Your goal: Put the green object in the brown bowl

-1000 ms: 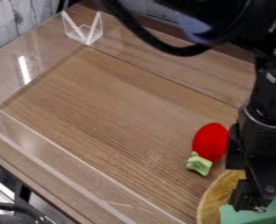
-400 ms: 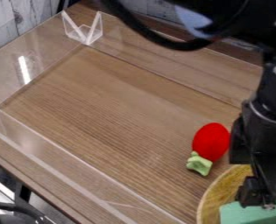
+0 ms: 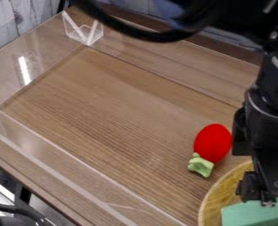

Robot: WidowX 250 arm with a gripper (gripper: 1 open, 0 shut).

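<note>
Black all over, matte, built of blocky stacked segments along the right edge of the view. Thick black cable (image 3: 141, 26) looping across the top, glossy where light catches it. Tool (image 3: 261, 190) at the lower right also black, with slim dark fingers (image 3: 271, 187) below a chunkier housing. Hints of blue behind the upper links, blurred. No legible markings or screws.

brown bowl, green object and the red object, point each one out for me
brown bowl (image 3: 220, 196): camera view, on its streaked inside near the left rim.
green object (image 3: 257, 217): camera view, on its flat pale top.
red object (image 3: 212, 141): camera view, on its rounded middle.
</note>
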